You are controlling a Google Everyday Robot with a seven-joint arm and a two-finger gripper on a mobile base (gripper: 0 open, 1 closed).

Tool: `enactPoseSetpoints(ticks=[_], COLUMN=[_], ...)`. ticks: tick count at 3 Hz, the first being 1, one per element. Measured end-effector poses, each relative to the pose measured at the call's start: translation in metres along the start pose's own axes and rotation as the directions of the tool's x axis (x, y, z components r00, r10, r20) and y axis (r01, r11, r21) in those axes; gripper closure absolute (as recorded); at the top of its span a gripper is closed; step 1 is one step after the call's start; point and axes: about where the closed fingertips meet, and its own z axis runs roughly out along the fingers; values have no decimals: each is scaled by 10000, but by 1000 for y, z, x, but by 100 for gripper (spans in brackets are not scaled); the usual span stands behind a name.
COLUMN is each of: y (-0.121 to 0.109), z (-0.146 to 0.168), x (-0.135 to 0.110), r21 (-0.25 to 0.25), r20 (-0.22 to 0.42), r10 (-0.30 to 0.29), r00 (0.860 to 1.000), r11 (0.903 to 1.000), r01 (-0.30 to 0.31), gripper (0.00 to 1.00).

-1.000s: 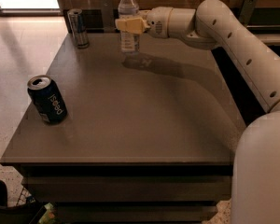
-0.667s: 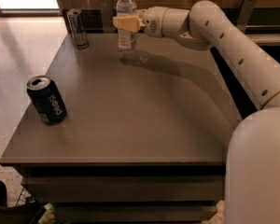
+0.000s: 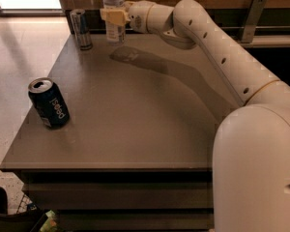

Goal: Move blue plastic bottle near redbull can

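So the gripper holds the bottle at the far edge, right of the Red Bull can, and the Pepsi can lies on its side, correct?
No: in the camera view the Pepsi can stands upright near the left edge. The rest holds: the gripper grips the bottle at the far edge, right of the Red Bull can.

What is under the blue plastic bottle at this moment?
Only bare table and the bottle's shadow; nothing else lies beneath the blue plastic bottle. The gripper, shut on it, covers its middle; whether its base touches the table is unclear.
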Motion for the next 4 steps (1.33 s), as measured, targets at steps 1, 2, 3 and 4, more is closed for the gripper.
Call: enactPoseSetpoints(ticks=[1,2,3,4], y=[6,9,6,-2], z=[21,36,41,41], x=[3,18,30,44], r21=[140,150,59,43], r20=[20,-184,-143,58], r10=[-254,-281,-348,-345], r00=[9997,9994,9993,9994], r11=[9996,9995,9994,9994], r01=[254,284,349,344], gripper=[100,100,100,100])
